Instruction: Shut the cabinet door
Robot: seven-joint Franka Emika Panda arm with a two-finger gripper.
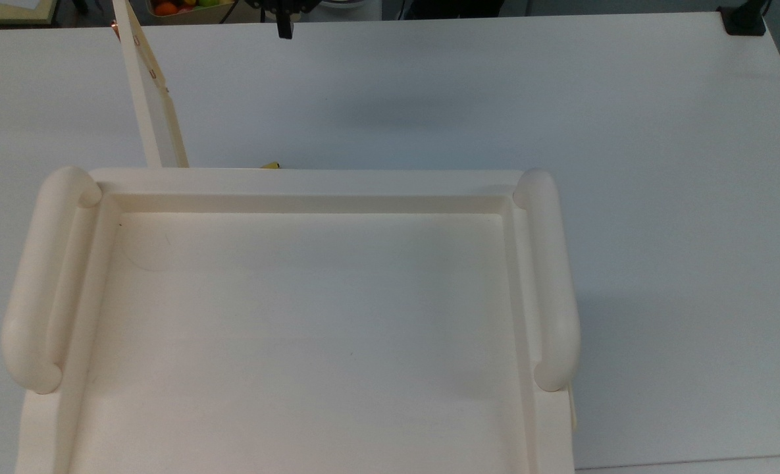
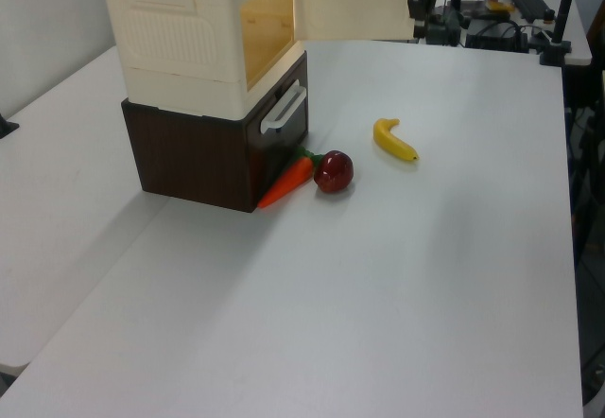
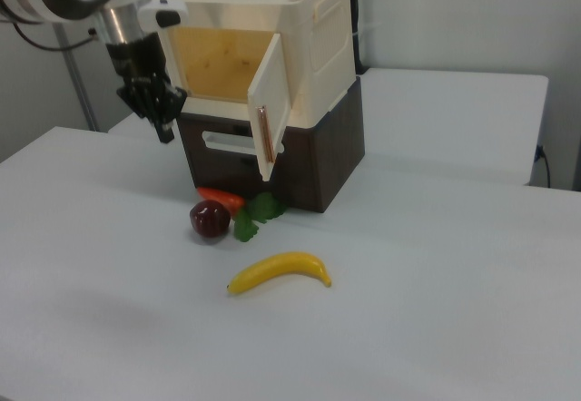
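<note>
Cabinet door (image 3: pixel 269 115): I see it swung open off the cabinet (image 3: pixel 300 52).
Gripper (image 3: pixel 163 131): at door's 9 o'clock in right view, apart; fingers pressed together.

A white table (image 3: pixel 436 310) bears the cabinet (image 3: pixel 300 47), banana (image 3: pixel 280 270), apple (image 3: pixel 210 219) and carrot (image 3: pixel 221 198).

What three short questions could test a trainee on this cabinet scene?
1. True or false: the cabinet door is shut against the cabinet.
2. Fill in: in the right view, the pincer hangs to the ___ of the open door.
3. Which lies nearest the carrot? A banana, B red apple, C pincer.

Key: 1 false, the door stands open. 2 left. 3 B.
</note>
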